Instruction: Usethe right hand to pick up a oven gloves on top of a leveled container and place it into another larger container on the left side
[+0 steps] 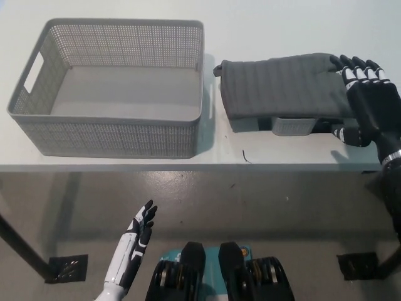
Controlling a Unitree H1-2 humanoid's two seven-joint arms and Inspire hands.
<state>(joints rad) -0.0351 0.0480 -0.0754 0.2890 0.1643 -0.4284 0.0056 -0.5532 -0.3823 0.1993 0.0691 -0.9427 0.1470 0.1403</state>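
A grey quilted oven glove (282, 88) lies flat on a small grey container (292, 126), which shows only at its front edge under the glove. My black right hand (366, 97) is over the glove's right end, covering its tip, fingers spread and open. A large grey perforated basket (109, 141) stands on the left of the white table (269, 31), with nothing in it. My white left hand (135, 241) rests low at the bottom left, below the table edge, fingers apart.
The table's front edge (188, 167) runs across the middle of the view, with grey floor below it. A narrow gap separates the basket from the small container. A small dark mark (245, 157) lies on the table near the edge.
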